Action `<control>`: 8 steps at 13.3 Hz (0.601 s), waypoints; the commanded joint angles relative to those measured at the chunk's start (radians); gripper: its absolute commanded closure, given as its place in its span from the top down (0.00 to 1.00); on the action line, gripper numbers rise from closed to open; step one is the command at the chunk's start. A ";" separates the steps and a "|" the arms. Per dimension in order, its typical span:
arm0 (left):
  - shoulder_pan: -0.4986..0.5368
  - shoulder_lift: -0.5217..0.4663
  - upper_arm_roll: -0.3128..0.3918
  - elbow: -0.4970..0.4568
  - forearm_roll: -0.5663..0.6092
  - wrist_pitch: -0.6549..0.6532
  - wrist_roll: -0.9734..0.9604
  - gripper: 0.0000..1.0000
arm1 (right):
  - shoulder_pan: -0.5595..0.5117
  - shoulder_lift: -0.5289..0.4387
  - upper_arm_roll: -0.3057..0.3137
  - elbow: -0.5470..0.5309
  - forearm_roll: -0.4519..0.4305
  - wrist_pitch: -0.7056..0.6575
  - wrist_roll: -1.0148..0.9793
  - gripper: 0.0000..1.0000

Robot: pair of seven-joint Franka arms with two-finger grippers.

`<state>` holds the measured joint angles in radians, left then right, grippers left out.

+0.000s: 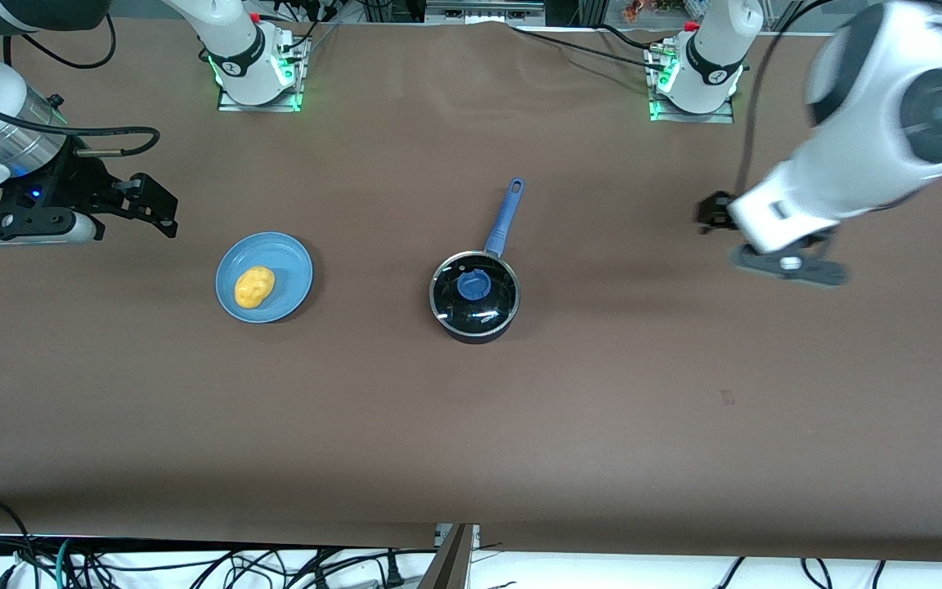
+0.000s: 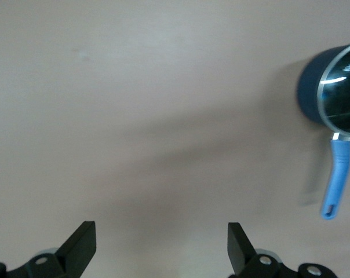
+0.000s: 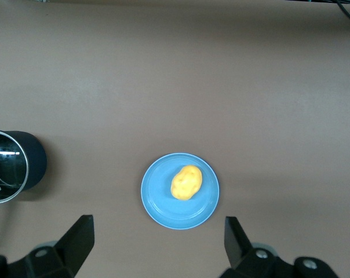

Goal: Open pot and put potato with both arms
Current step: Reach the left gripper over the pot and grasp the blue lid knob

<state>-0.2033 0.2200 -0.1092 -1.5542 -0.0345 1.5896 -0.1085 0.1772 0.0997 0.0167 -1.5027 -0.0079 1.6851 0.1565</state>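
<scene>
Lidded pot point(image 1: 475, 295) sits mid-counter point(image 1: 471, 425); potato point(image 1: 254, 286) on plate point(image 1: 295, 274); left hand point(image 2: 161, 246) and right hand point(image 3: 159, 243) hover, fingers apart.

The front view looks down steeply from high across the table point(image 1: 471, 425), facing the robots' bases, and takes in the whole tabletop around the pot point(image 1: 475, 296). The left wrist view looks straight down from above, catching the pot point(image 2: 334, 95) at its edge. The right wrist view also looks straight down, with the pot point(image 3: 13, 168) at its edge. All three views share the pot.
</scene>
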 commanded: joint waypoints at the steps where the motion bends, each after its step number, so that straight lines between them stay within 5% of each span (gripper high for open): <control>1: -0.065 0.059 -0.015 0.028 -0.089 0.091 -0.191 1.00 | -0.004 0.002 0.002 0.009 0.011 0.005 0.011 0.99; 8: -0.399 0.267 -0.015 0.138 -0.084 0.349 -0.837 1.00 | -0.005 0.003 0.002 0.009 0.008 0.008 0.009 0.99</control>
<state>-0.5363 0.4053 -0.1409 -1.5044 -0.1112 1.9060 -0.8391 0.1757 0.0997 0.0159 -1.5027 -0.0079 1.6898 0.1565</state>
